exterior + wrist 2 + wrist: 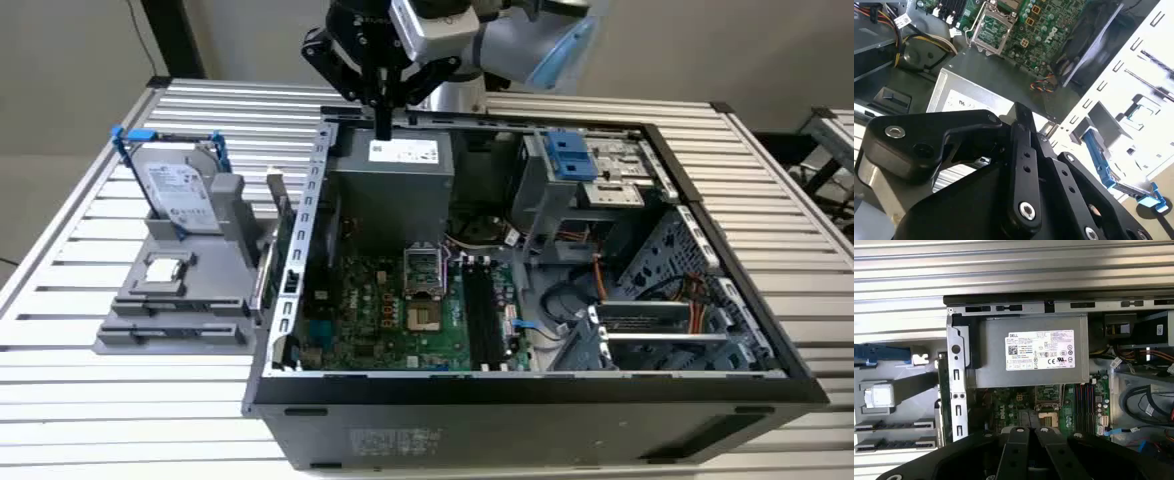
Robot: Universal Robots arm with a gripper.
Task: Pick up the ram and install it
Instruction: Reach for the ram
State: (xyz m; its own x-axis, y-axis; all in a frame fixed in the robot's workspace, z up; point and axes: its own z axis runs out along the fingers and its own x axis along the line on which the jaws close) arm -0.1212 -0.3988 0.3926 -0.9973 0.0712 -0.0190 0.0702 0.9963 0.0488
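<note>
Gripper closed, above power supply; first wrist view shows ram outside case.

The arm above the tool ran off the exterior view's top. In the first wrist view the case wall hid most of the expansion card.

Grey metal power-supply box with white label sat in a corner of the open black computer case; the green motherboard lay beside it. The thin green expansion card stood edgewise just outside the case wall.
</note>
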